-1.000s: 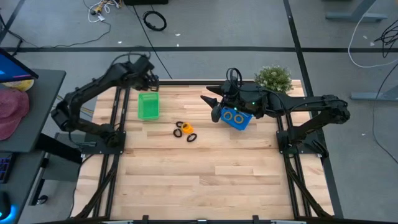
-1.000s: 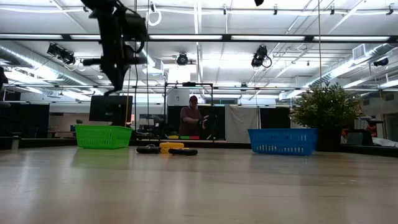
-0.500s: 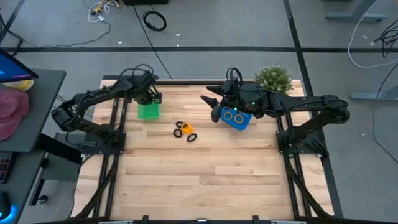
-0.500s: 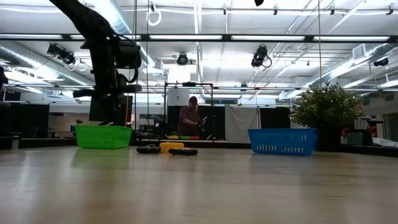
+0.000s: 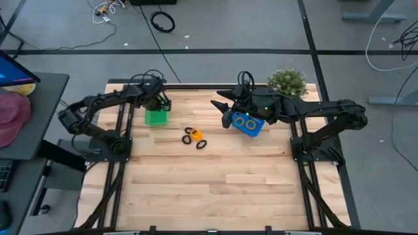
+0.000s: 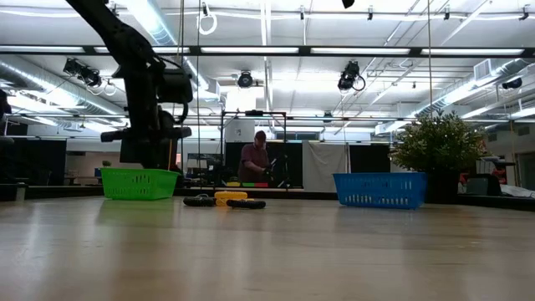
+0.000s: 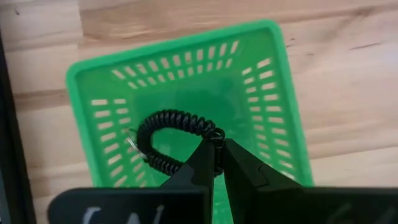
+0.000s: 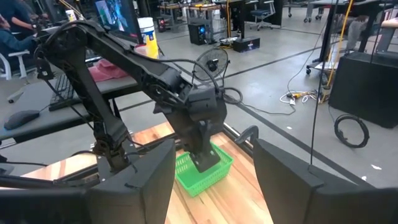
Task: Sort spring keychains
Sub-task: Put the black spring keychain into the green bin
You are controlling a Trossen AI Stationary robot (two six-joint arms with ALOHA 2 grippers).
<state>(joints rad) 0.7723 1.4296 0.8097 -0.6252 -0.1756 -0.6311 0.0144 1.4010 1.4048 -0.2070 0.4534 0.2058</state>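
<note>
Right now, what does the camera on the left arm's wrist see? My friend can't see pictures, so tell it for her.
The left gripper is shut on a black spring keychain, holding it over the inside of the green basket. The basket sits on a pale wooden table, seen from above.

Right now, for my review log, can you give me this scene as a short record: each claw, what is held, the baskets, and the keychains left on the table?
left claw: shut on a black spring keychain, directly over the green basket
right claw: open, empty, hovering beside the blue basket
blue basket contents: two orange keychains
loose keychains: small cluster of orange and black, mid-table between the baskets
other: potted plant at the table's far edge
</note>
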